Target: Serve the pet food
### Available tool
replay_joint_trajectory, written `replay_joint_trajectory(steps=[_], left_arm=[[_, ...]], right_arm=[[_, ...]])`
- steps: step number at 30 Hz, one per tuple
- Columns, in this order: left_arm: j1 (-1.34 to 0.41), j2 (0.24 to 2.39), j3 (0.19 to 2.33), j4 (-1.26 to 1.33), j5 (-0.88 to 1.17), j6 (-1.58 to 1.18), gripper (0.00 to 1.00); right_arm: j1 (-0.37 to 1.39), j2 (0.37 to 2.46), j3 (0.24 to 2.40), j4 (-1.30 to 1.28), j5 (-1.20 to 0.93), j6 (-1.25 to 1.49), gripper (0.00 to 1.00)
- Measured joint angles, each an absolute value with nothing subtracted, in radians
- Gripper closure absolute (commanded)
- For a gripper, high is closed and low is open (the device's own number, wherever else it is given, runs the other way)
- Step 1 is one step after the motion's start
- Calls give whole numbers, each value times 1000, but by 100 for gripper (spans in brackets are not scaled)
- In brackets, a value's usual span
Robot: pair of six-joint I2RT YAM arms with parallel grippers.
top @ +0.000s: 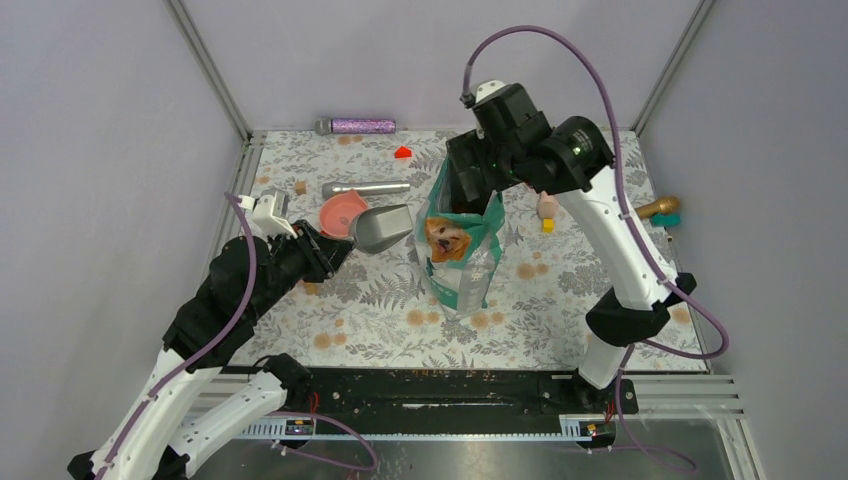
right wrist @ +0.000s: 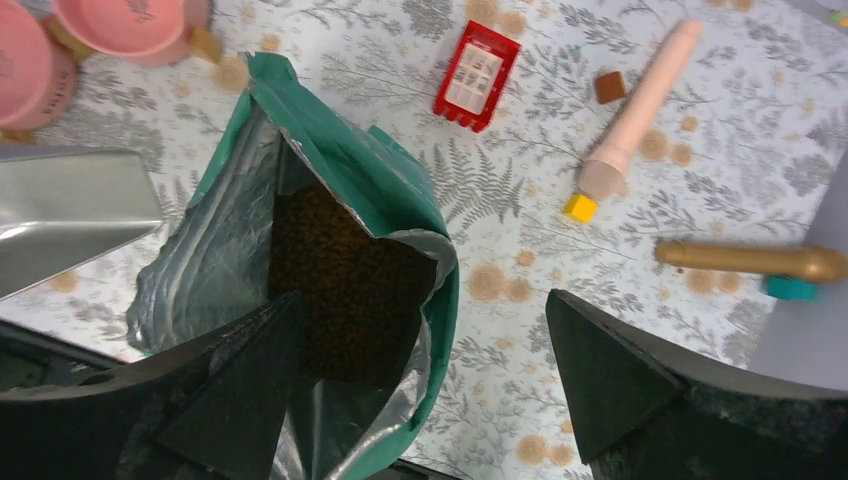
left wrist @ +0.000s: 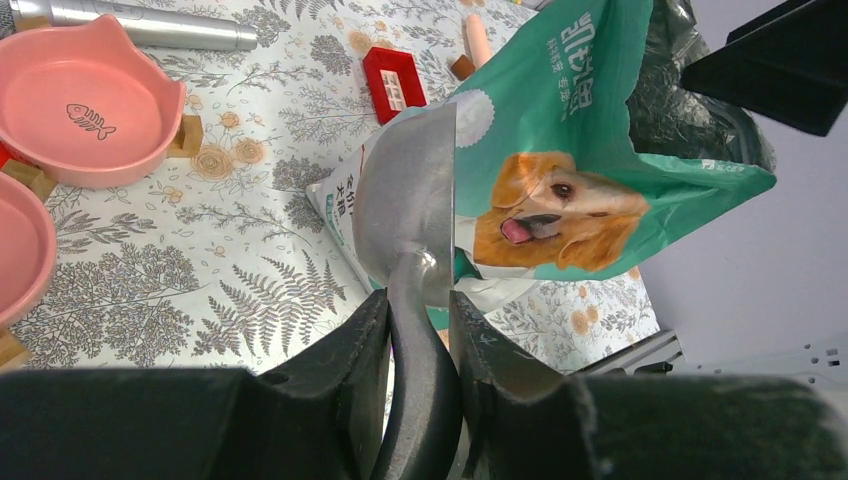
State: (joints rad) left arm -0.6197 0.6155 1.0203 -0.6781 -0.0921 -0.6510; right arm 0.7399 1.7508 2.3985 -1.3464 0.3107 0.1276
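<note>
The teal dog-picture bag (top: 458, 250) stands open mid-mat. The pet food (right wrist: 345, 280) shows as a dark brown heap of kibble inside it, seen only in the right wrist view. My left gripper (left wrist: 420, 325) is shut on the handle of a metal scoop (left wrist: 408, 195), whose empty bowl points at the bag's left side (left wrist: 560, 150). In the top view the scoop (top: 385, 227) hangs between the pink bowl (top: 343, 212) and the bag. My right gripper (right wrist: 430, 370) is open wide above the bag's mouth, with the bag's right rim between its fingers.
Two pink bowls (left wrist: 85, 110) (left wrist: 15, 250) sit left of the scoop. A silver cylinder (top: 365, 188), red block (right wrist: 477, 75), pink tube (right wrist: 640, 110), yellow cube (right wrist: 580, 207) and gold cylinder (right wrist: 750, 260) lie on the mat. A purple tube (top: 355, 126) lies by the back wall.
</note>
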Motion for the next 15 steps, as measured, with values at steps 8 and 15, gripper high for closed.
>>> replay_joint_trajectory(steps=[8,15], left_arm=[[-604,618,1020,-678,-72,-651,100],[-581,618,1019,-677,-46,-651,100]], right_arm=[[836,1795,2405,-1395,552,120,14],[841,1800,2403,-1430,548,108,22]])
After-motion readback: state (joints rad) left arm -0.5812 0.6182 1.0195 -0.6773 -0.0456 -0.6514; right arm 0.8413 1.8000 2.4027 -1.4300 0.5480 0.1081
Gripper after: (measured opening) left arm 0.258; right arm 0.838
